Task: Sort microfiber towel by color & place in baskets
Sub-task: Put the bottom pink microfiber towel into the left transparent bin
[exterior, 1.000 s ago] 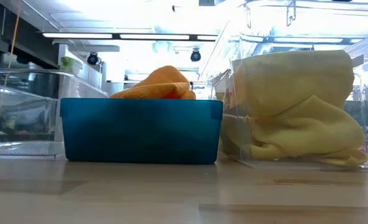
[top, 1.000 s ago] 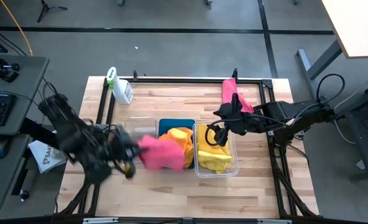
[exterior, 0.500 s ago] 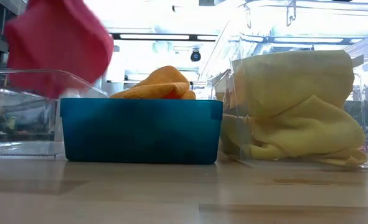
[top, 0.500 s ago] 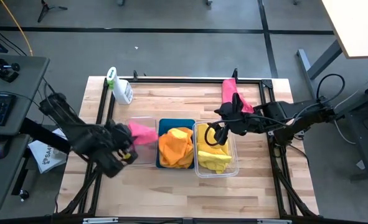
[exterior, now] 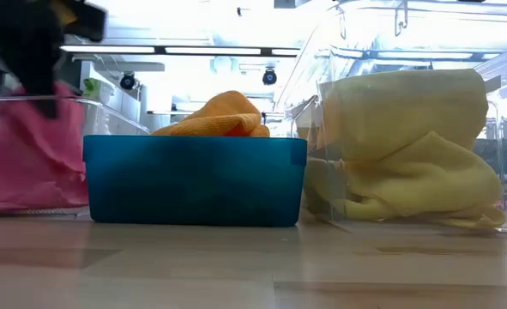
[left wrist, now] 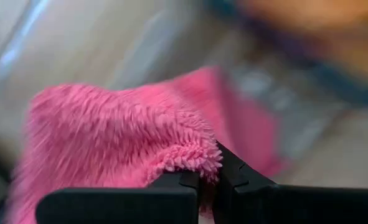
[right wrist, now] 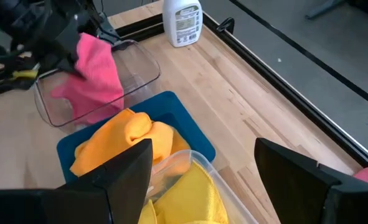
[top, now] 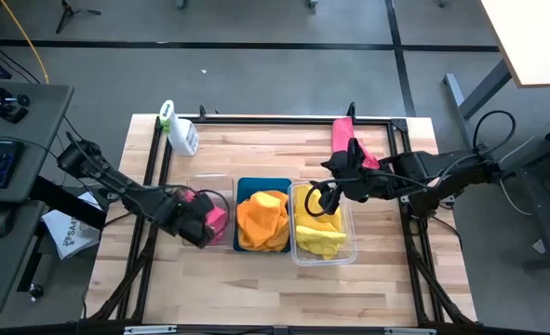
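Note:
My left gripper (top: 200, 221) is shut on a pink towel (top: 215, 214) inside the left clear basket (top: 209, 180). In the low view the pink towel (exterior: 30, 163) fills that basket's left part. The blue basket (top: 263, 183) holds orange towels (top: 262, 219). The right clear basket (top: 351, 251) holds yellow towels (top: 319, 233). My right gripper (top: 326, 199) hovers open over the yellow towels, touching nothing. A second pink towel (top: 345, 140) lies on the table's far right part. My left gripper pinches the pink towel's fuzzy edge (left wrist: 193, 158) between its two shut fingers (left wrist: 171, 186). It comes slanting down from the table's left side. The towel hangs below the fingers, and its lower part (exterior: 21, 202) lies on the clear basket's floor.
A white spray bottle (top: 180, 130) stands at the table's far left corner. The three baskets sit side by side mid-table. Bare wood lies along the near edge (top: 275, 298). A black frame rail (top: 275, 119) runs along the far edge.
My left gripper carried the pink towel from over the blue basket toward the table's left and far side, swung it up over the left clear basket, then went down. The towel, first in the air, now rests in that basket.

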